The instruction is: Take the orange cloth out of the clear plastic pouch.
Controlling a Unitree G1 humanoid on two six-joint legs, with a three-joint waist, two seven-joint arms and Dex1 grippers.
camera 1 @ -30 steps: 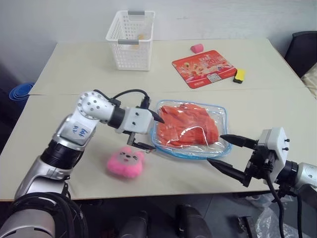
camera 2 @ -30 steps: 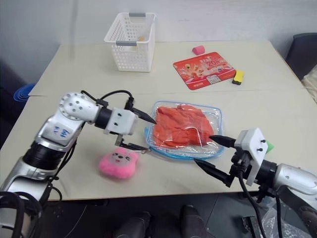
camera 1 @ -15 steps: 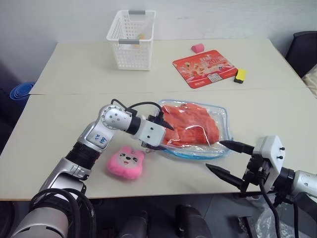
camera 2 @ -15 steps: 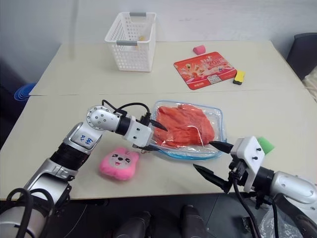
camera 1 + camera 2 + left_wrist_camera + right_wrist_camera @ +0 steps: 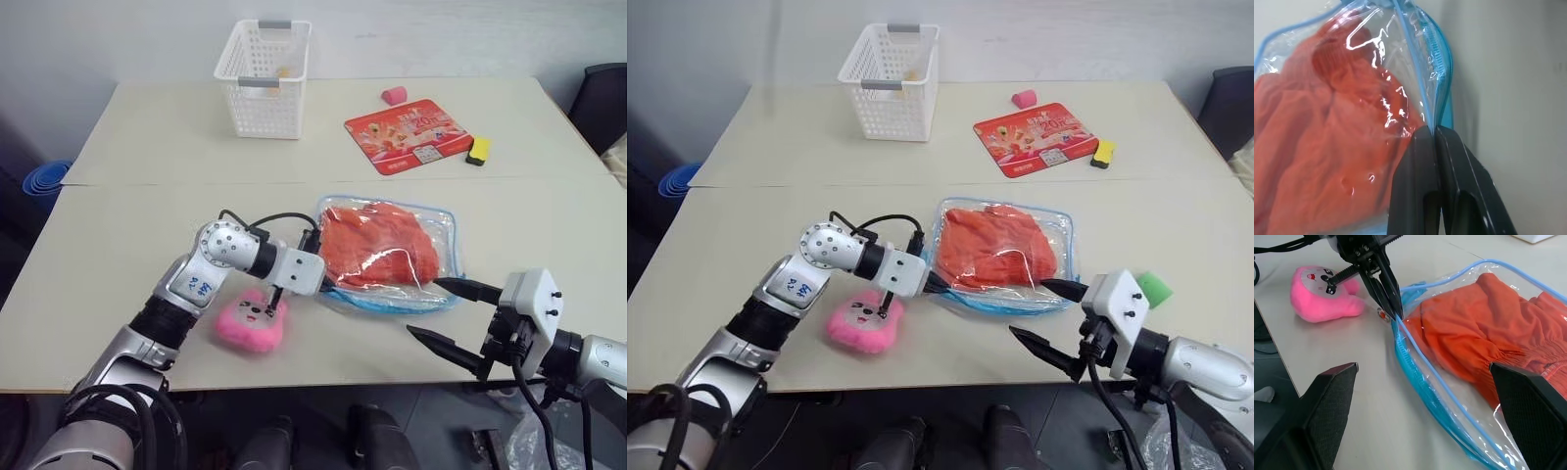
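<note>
Orange cloth [image 5: 377,245], wrinkled, inside clear pouch [image 5: 446,235] lying flat at the table's [image 5: 147,215] near edge. Left gripper [image 5: 1436,131] clenched on the pouch's blue-edged rim. Right gripper [image 5: 446,313] spread wide, empty, just beside the pouch. Pink plush [image 5: 251,321] under the left wrist.

The left hand [image 5: 1392,308] has moved from beside the clear plastic pouch's [image 5: 446,257] left end, where its two fingers stood wide apart, down toward the counter's front edge and in against the pouch's blue-edged rim. Its fingers have come together and now pinch that rim at the corner nearest the pink plush toy [image 5: 251,323]. The left arm has dropped lower, so it now crosses over the toy's top. The pouch still lies on the table, and the orange cloth [image 5: 377,245] inside looks much the same.
</note>
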